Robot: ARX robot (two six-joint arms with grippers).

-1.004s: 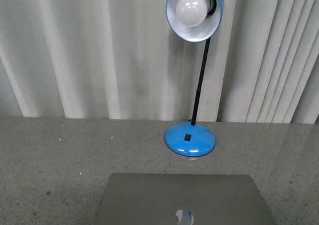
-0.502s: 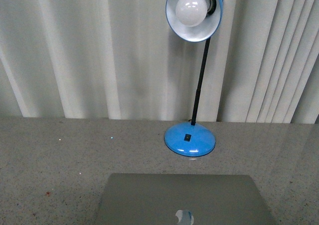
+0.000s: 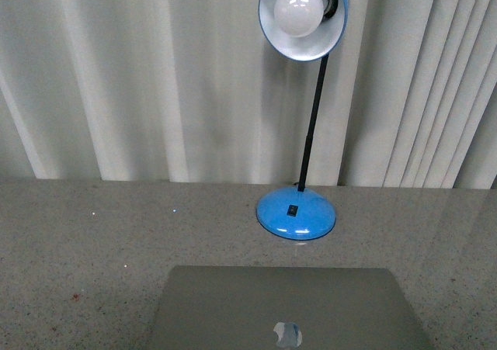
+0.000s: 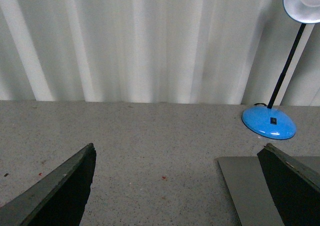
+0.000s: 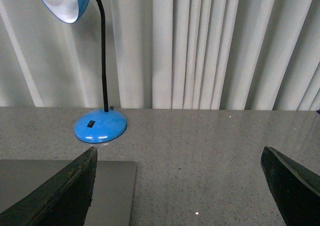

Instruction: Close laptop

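Front view, scanning from the left: a speckled grey desk (image 3: 85, 249) runs wide and bare on that side, backed by a pale pleated curtain (image 3: 140, 78). Moving to the middle, the laptop (image 3: 287, 307) sits at the near edge of the desk, lid facing up and flat as far as this view shows, its shiny logo (image 3: 287, 335) catching light close to the bottom of the shot. Just beyond the laptop, apart from it, stands a blue lamp (image 3: 297, 214) on a round base, with a black stem rising to a blue shade and a white bulb (image 3: 299, 10) tipped toward the camera. To the right the desk shows a faint glossy reflection of the curtain folds.

Left wrist view: the left end effector (image 4: 175, 196) is spread wide, its two dark fingers (image 4: 60, 191) far apart with bare desk between them. The laptop's grey corner (image 4: 245, 191) lies by the other finger, and the lamp base (image 4: 269, 123) sits behind it. Nothing is held.

Right wrist view: the right end effector (image 5: 180, 191) is likewise spread wide, one dark finger (image 5: 55, 196) over the laptop's lid (image 5: 112, 186), the other off over bare desk. The lamp (image 5: 100, 126) stands behind the laptop, and no finger can be seen touching either.
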